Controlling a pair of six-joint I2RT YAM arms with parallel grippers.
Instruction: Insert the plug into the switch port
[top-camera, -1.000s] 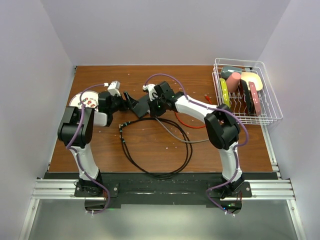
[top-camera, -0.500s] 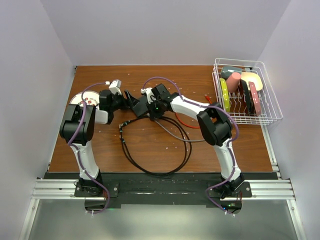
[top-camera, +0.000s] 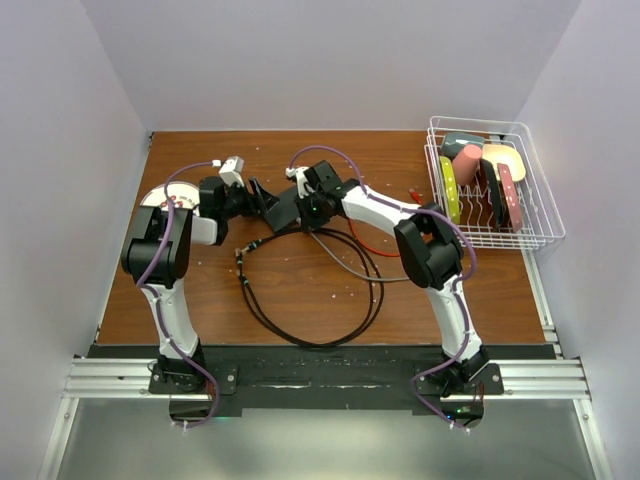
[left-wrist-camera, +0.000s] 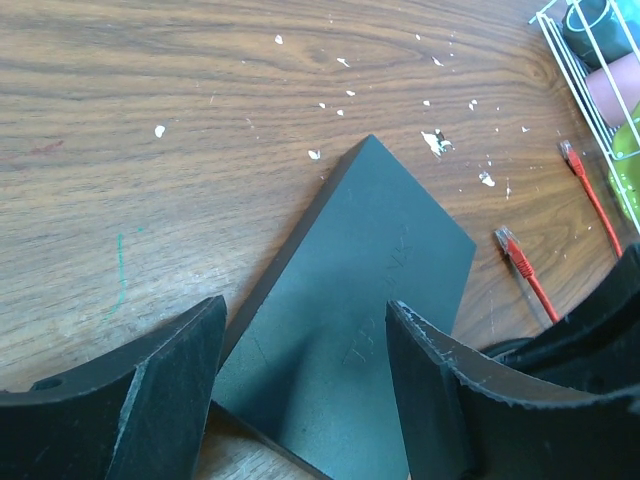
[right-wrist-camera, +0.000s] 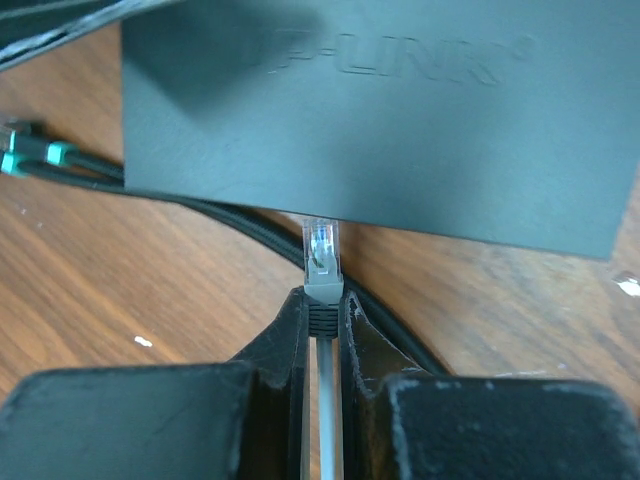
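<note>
now r gripper (right-wrist-camera: 322, 300) pinches plug (right-wrist-camera: 321, 262) w/ tip at switch (right-wrist-camera: 380, 120) edge; l gripper (left-wrist-camera: 305, 305) spread astride it.

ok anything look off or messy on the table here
Yes, small things. White flecks are scattered over the wooden table past the black box, like crumbs. A thin green scribble marks the wood beside it. A red cable lies loose near the wire basket.

Brown wooden table (top-camera: 300, 290) flecked white, flat black box (top-camera: 282, 210) far middle, black cable loop (top-camera: 310, 346) at centre, red cable (top-camera: 375, 247) beside it, wire basket (top-camera: 537, 215) at right edge.
</note>
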